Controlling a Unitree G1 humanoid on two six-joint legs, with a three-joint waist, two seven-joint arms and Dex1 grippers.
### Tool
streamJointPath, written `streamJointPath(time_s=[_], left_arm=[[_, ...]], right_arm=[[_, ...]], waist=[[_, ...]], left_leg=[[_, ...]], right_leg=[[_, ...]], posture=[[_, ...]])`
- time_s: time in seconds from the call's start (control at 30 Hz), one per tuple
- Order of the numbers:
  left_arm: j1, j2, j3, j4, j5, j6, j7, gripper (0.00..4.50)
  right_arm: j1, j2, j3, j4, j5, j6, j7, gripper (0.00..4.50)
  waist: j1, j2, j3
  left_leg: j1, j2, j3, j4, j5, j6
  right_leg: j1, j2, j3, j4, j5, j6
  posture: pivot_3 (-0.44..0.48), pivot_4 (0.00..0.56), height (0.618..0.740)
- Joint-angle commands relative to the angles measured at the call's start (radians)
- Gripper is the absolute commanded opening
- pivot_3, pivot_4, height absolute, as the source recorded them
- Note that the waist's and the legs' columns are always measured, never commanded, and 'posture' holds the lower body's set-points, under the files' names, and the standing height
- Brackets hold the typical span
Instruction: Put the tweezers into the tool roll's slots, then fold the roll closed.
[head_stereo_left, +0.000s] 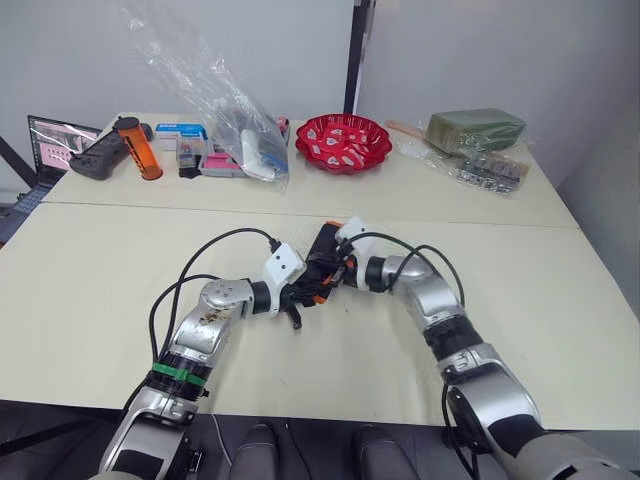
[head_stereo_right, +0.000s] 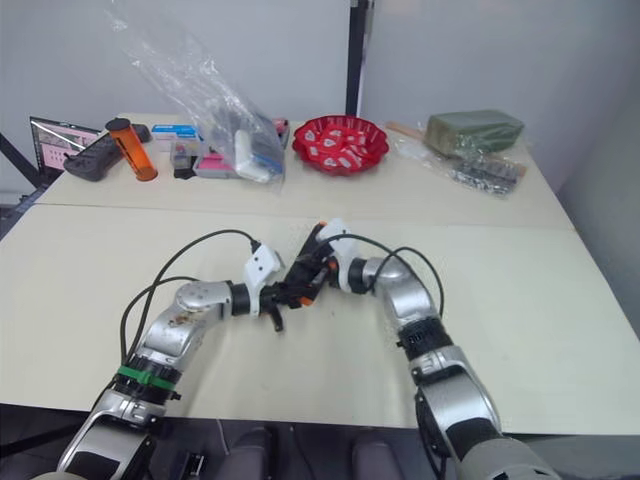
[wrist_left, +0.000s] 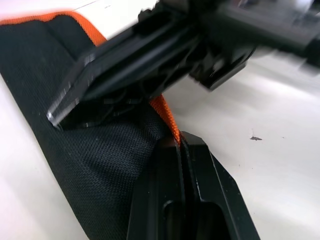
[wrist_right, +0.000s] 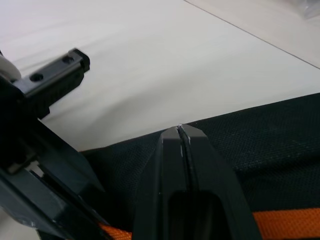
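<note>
Tool roll (wrist_left: 100, 165): coarse woven cloth, matt; table (wrist_right: 150, 65) smooth.

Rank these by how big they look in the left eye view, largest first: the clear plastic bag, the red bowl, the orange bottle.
1. Clear plastic bag
2. Red bowl
3. Orange bottle

All three stand along the table's far side, so nearness hardly skews the order.

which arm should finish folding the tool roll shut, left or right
Probably the left. The left pincer is shut on the orange-trimmed edge of the tool roll, ready to pull it over. The right pincer is shut over the fabric, better suited to steadying it.
</note>
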Motion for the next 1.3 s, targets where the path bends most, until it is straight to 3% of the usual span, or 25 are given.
streamJointPath(time_s=[0.03, 0.23, 0.4, 0.63, 0.7, 0.8, 0.9, 1.17, 1.23, 1.3], left_arm=[[0.056, 0.029, -0.049, -0.014, 0.005, 0.052, -0.055, 0.02], [0.100, 0.046, 0.005, -0.097, -0.042, 0.048, -0.061, 0.02], [0.091, 0.103, 0.135, -0.168, -0.158, 0.131, -0.089, 0.02], [0.096, 0.200, 0.231, -0.297, -0.320, 0.238, -0.163, 2.24], [0.091, 0.217, 0.240, -0.304, -0.335, 0.241, -0.177, 2.96], [0.072, 0.222, 0.232, -0.271, -0.308, 0.199, -0.175, 3.95], [0.039, 0.206, 0.205, -0.207, -0.259, 0.144, -0.158, 3.33], [-0.041, 0.126, 0.082, 0.018, -0.111, -0.058, -0.180, 0.52], [-0.056, 0.105, 0.061, 0.069, -0.087, -0.103, -0.183, 0.03], [-0.068, 0.088, 0.049, 0.111, -0.067, -0.136, -0.183, 0.03]], right_arm=[[0.025, -0.020, 0.028, 0.121, -0.083, -0.014, -0.040, 0.00], [0.078, -0.026, 0.063, 0.186, -0.125, -0.054, -0.043, 0.00], [0.084, -0.018, 0.049, 0.188, -0.107, -0.053, -0.035, 0.00], [0.066, -0.017, 0.037, 0.208, -0.114, -0.068, -0.028, 0.00], [0.059, -0.015, 0.033, 0.215, -0.115, -0.071, -0.026, 0.00], [0.057, -0.014, 0.028, 0.207, -0.109, -0.076, -0.019, 0.00], [0.068, -0.010, 0.020, 0.178, -0.095, -0.075, -0.008, 0.00], [0.094, -0.007, -0.011, 0.108, -0.079, -0.063, -0.012, 0.00], [0.100, -0.006, -0.015, 0.092, -0.078, -0.060, -0.012, 0.00], [0.105, -0.004, -0.018, 0.077, -0.076, -0.061, -0.008, 0.00]], waist=[[-0.003, 0.001, -0.002], [-0.020, 0.004, -0.012], [-0.025, 0.004, -0.012], [-0.018, 0.004, -0.012], [-0.017, 0.004, -0.012], [-0.017, 0.004, -0.012], [-0.016, 0.004, -0.012], [-0.012, 0.004, -0.012], [-0.010, 0.004, -0.012], [-0.010, 0.004, -0.012]], left_leg=[[0.001, 0.000, 0.000, 0.000, 0.000, 0.000], [0.005, 0.000, 0.000, -0.004, 0.000, 0.000], [0.008, 0.000, 0.000, -0.006, 0.000, 0.000], [0.009, 0.000, 0.000, -0.005, 0.001, -0.001], [0.012, 0.000, 0.000, -0.005, 0.001, 0.000], [0.012, 0.000, 0.000, -0.005, 0.001, 0.000], [0.012, 0.000, 0.000, -0.005, 0.001, 0.000], [0.007, 0.000, 0.000, -0.005, 0.002, 0.001], [0.006, -0.001, 0.000, -0.006, 0.002, 0.001], [0.005, -0.001, 0.000, -0.006, 0.002, 0.001]], right_leg=[[0.000, 0.000, 0.000, 0.000, 0.000, 0.000], [0.003, 0.000, 0.000, 0.000, -0.001, -0.001], [0.004, 0.000, 0.000, 0.001, -0.002, -0.002], [0.004, 0.000, 0.000, 0.001, -0.003, -0.002], [0.005, 0.000, 0.001, -0.001, -0.007, -0.011], [0.005, 0.000, 0.001, -0.001, -0.008, -0.011], [0.005, 0.000, 0.001, 0.000, -0.007, -0.011], [0.005, 0.000, 0.001, 0.000, -0.003, -0.003], [0.004, 0.000, 0.001, 0.000, -0.003, -0.003], [0.003, 0.000, 0.001, 0.000, -0.003, -0.003]], posture=[[0.000, 0.150, 0.729], [0.000, 0.150, 0.729], [0.000, 0.150, 0.729], [0.000, 0.150, 0.729], [0.000, 0.150, 0.729], [0.000, 0.150, 0.729], [0.000, 0.150, 0.729], [0.000, 0.150, 0.729], [0.000, 0.150, 0.729], [0.000, 0.150, 0.729]])
